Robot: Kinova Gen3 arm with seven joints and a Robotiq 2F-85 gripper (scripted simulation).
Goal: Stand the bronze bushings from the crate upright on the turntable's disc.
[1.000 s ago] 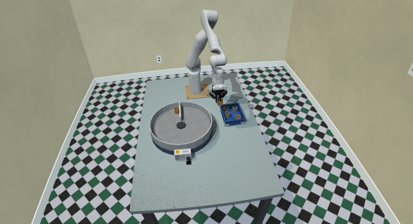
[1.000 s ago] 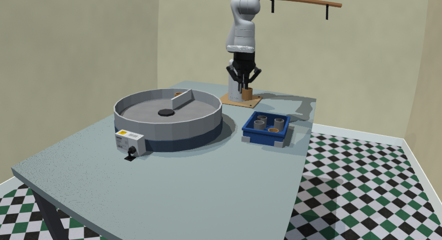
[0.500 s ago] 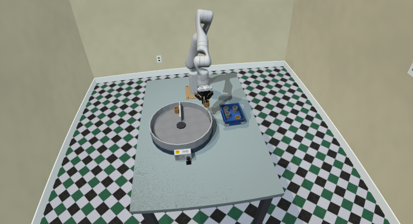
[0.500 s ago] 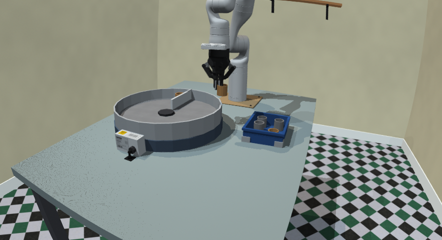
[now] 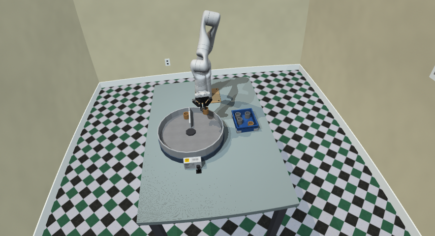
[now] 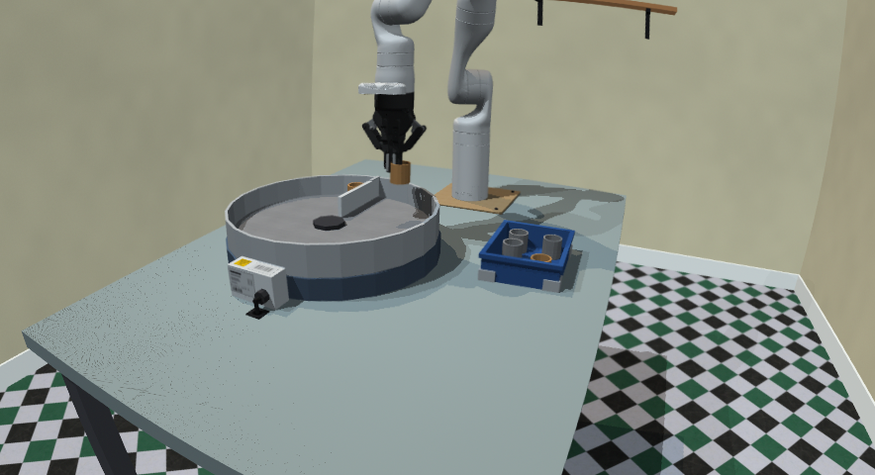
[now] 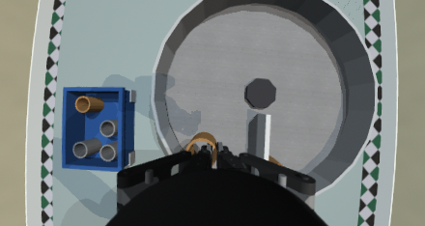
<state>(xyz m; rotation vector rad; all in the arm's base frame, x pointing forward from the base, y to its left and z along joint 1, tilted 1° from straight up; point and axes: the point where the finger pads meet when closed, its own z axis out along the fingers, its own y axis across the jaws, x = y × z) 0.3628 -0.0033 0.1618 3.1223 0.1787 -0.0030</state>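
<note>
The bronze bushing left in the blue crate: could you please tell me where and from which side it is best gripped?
Grip the bronze bushing by its wall at the top rim, one finger inside the bore, one outside, coming straight down. It stands upright, open end up, in the crate, with steel bushings close beside it, so a sideways approach looks blocked. The pincer is shut on another bronze bushing.
</note>
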